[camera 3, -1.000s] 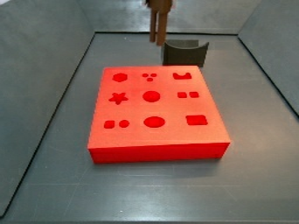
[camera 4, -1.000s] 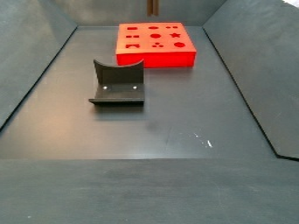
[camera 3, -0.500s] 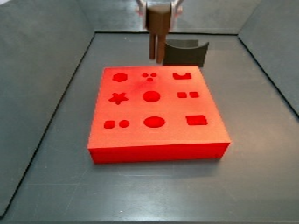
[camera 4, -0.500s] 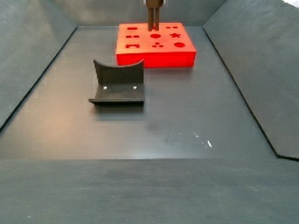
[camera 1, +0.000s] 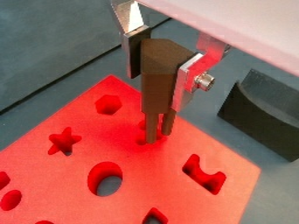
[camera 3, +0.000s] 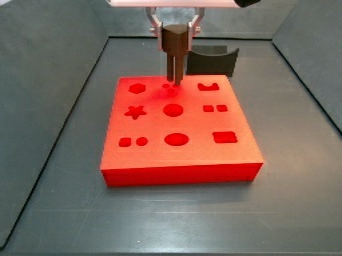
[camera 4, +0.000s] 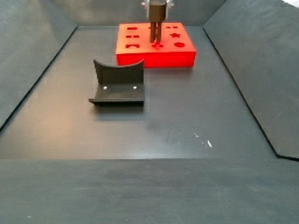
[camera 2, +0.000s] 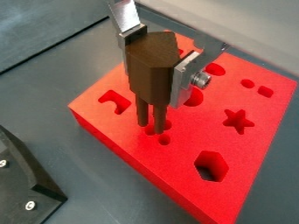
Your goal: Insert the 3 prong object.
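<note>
Above the red block (camera 2: 176, 144), the gripper (camera 2: 158, 61) is clamped on the 3 prong object (camera 2: 149, 74), held upright. Its prongs are just above the three-hole socket (camera 1: 152, 133), not yet entering. Judged: alignment done; full seating and release remain. The fixture (camera 3: 211, 58) stands behind, clear.

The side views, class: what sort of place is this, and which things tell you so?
Most likely a robot test cell for insertion trials: a walled dark grey enclosure, a red block with shaped cut-outs, a rig fixture, and the gripper over the block holding the 3 prong object.
</note>
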